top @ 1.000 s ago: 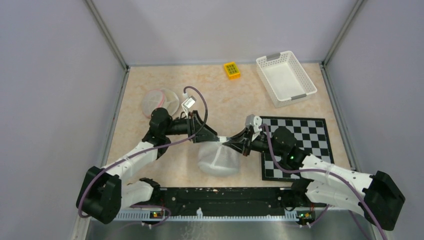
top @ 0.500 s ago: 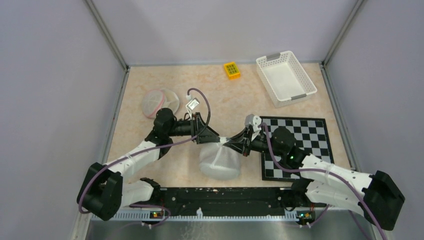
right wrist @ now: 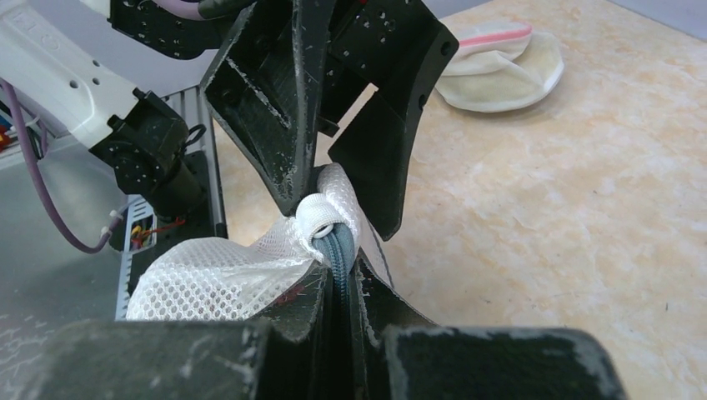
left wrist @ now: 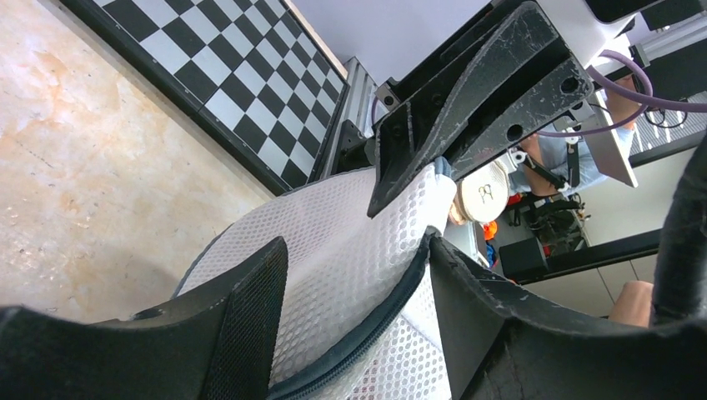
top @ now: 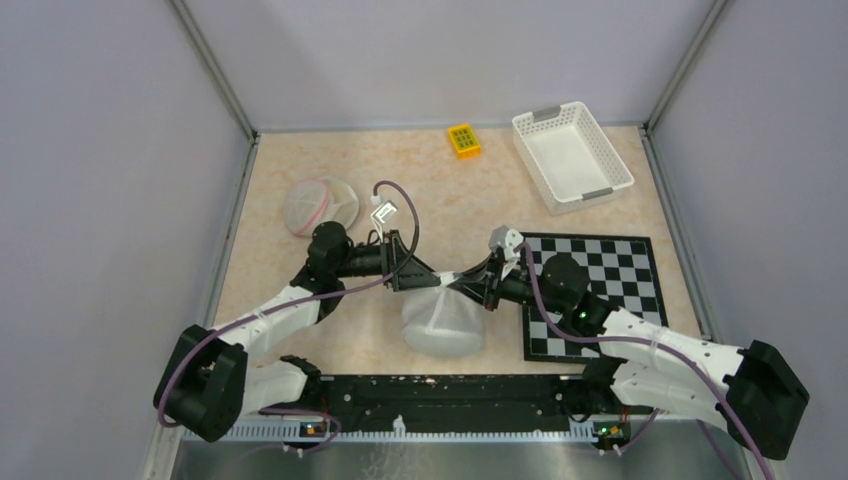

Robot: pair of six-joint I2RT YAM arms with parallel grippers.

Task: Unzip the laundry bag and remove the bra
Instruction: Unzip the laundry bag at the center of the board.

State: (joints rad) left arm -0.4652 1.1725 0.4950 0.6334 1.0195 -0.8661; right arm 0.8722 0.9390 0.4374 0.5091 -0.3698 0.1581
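Laundry bag [top: 441,324] — zipper end clamped in right tool [top: 463,285] — pokes between spread jaws of left tool [top: 433,281].

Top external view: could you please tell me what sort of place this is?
Probably a robotics lab test cell: grey walls enclose the tabletop, which carries a checkerboard mat.

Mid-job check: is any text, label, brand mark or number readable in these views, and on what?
No text can be read in any view.
Round pale disc beyond the laundry bag: dark marks, too blurred to read.
Yellow block: only a grid of green squares, no legible characters.
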